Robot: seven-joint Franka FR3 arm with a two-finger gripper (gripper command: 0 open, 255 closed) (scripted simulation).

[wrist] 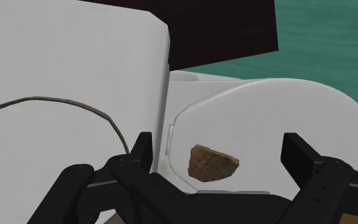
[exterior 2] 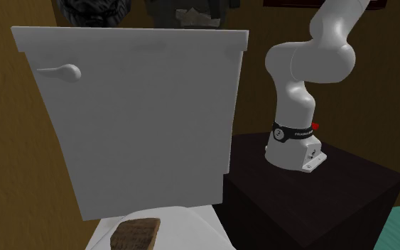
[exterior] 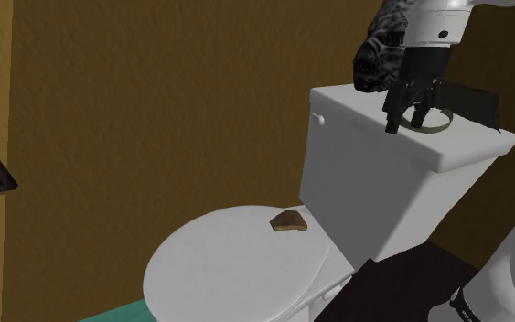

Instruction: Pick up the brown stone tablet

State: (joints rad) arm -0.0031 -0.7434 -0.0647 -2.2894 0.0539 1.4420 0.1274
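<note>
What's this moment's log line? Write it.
pincer open | above toilet tank | tablet on toilet lid | not grasped

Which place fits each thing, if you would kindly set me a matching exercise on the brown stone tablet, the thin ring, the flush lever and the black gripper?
Things:
1. brown stone tablet
2. thin grey ring
3. white flush lever
4. black two-finger gripper

Places:
A. on the front of the white tank
B. on the closed white toilet lid
C. open, above the tank top
D. lying on the tank top

Pairs: 1-B, 2-D, 3-A, 4-C
</note>
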